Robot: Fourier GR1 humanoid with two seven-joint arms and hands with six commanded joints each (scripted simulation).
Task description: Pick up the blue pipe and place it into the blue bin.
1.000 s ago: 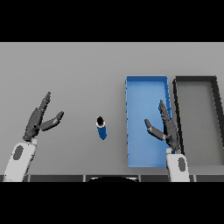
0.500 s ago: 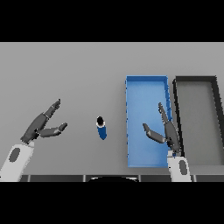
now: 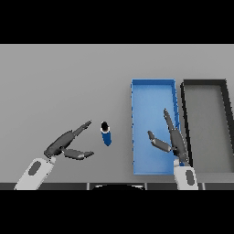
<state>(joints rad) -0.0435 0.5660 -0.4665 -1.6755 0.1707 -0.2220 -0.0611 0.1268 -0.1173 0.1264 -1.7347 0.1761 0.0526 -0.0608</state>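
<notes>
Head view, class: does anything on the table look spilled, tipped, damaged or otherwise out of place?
Nothing stands out. The blue pipe sits on the table, outside the blue bin, not yet picked up. The dark bin sits square beside it. The left hand and right hand are open.

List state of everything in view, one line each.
blue pipe: on the table, not held, outside both bins
blue bin: nothing inside it
black bin: nothing inside it
left robot hand: open, near the pipe, not touching
right robot hand: open, over the blue bin
</notes>
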